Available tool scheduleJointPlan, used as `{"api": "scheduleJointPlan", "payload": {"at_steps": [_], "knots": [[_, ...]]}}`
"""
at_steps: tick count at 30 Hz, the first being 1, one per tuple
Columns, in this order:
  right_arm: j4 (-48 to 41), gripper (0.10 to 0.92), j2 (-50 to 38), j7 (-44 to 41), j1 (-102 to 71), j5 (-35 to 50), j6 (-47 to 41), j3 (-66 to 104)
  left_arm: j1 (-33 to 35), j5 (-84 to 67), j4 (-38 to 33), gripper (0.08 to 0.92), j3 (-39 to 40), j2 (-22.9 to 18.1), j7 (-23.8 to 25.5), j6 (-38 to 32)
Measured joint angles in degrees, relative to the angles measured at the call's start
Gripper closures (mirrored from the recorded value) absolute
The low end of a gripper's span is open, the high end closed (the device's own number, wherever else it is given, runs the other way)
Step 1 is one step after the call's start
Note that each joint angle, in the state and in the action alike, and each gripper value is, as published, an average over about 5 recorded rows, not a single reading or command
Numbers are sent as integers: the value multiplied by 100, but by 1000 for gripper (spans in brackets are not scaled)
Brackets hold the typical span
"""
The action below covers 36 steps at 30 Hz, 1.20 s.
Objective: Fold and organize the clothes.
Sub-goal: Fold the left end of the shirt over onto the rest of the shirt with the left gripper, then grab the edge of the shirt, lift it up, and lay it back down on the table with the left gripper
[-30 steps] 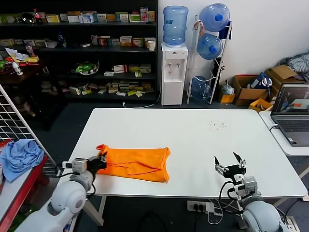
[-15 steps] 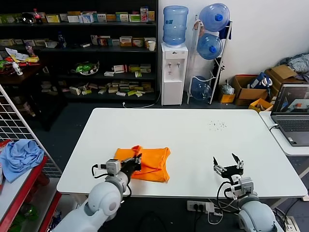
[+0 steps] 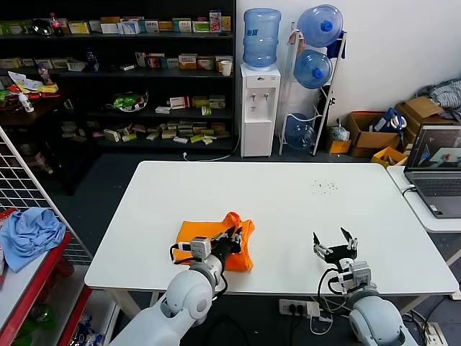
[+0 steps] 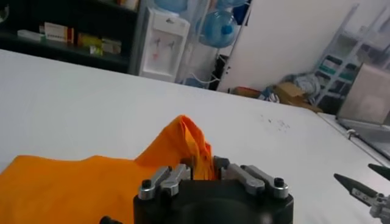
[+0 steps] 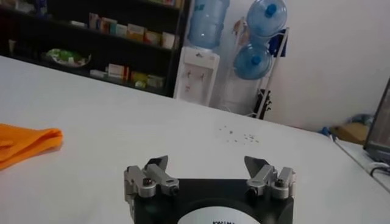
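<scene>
The orange T-shirt (image 3: 209, 234) lies folded on the white table (image 3: 288, 194) near its front edge, left of centre. My left gripper (image 3: 232, 234) is shut on a raised fold of the shirt at its right end and holds it a little above the rest. In the left wrist view the fold (image 4: 183, 143) stands up between the closed jaws of the left gripper (image 4: 203, 165). My right gripper (image 3: 335, 249) is open and empty above the table's front right part. The right wrist view shows the right gripper (image 5: 207, 163) with jaws wide apart and the shirt's edge (image 5: 27, 143) far off.
A light blue cloth (image 3: 29, 234) lies on a red rack at far left. A laptop (image 3: 436, 169) stands on a side table at right. A water dispenser (image 3: 259, 108), bottle rack (image 3: 317, 72) and shelves (image 3: 122, 72) stand behind the table. Small specks (image 3: 324, 187) mark the table.
My left gripper has carried the shirt's left end rightward over the rest, folding it. The shirt now looks shorter. The right gripper has shifted slightly left, still open.
</scene>
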Motion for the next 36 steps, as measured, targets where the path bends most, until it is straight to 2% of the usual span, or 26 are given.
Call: {"api": "scheduleJointPlan", "payload": {"at_steps": [8,13,16,27,36], "knots": [[6,203,-84,0,-13,13,-3,-12,164,35,-172,389,-50,69,75,-293],[16,203,-128,-38,-47,5,22,-12,315,117,-227,246,-268,361,216,-357],[30,203,-169,-90,-68,8,48,-6,400,145,-216,192,-431,622,389,-297],[99,203,-346,-374,-221,160,111,104,406,-54,161,177,-1093,1513,1379,361],[104,203,-402,-533,-338,186,136,180,319,-385,656,177,-1456,1776,1939,847]]}}
